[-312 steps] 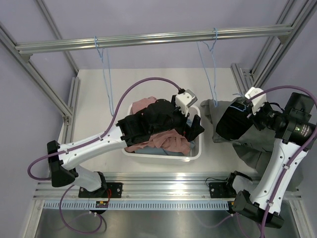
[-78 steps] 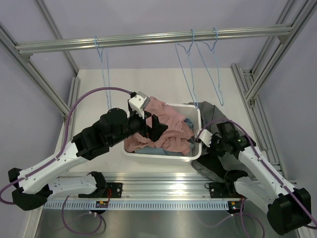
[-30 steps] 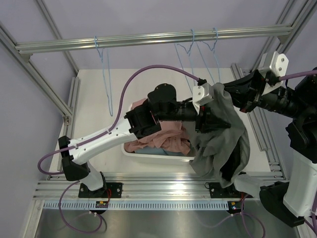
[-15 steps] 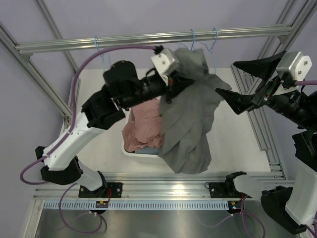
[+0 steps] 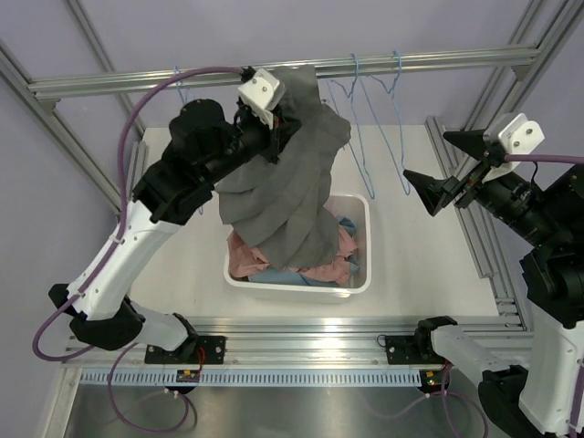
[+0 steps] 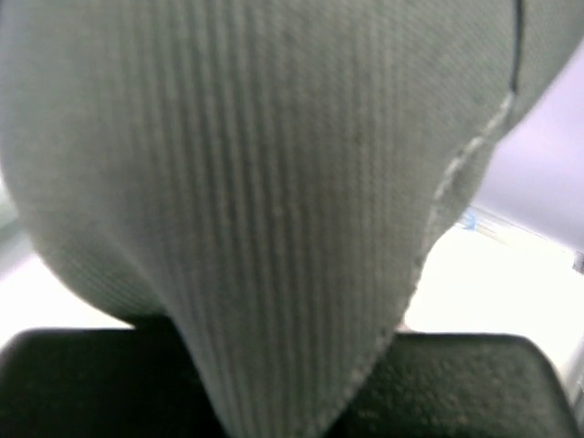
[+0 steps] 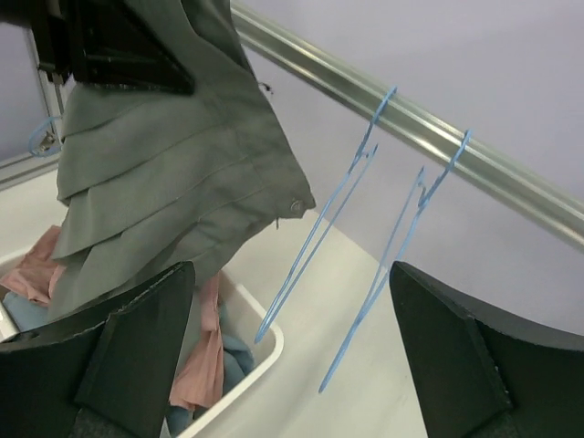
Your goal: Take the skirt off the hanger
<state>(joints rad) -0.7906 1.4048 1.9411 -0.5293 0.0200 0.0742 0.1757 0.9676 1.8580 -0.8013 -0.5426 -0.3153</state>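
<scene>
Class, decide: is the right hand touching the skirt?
Apart. The top view shows the right hand open, with bare table between it and the skirt. The right wrist view shows the same gap.

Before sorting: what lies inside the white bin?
Pink clothes and a light blue cloth show in the white bin. The grey skirt, held by the left hand, hangs over it and hides the rest.

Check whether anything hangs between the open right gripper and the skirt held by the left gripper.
Yes: two blue hangers dangle from the rail between the right gripper and the skirt, which the left gripper holds up. Nothing else visible intervenes.
</scene>
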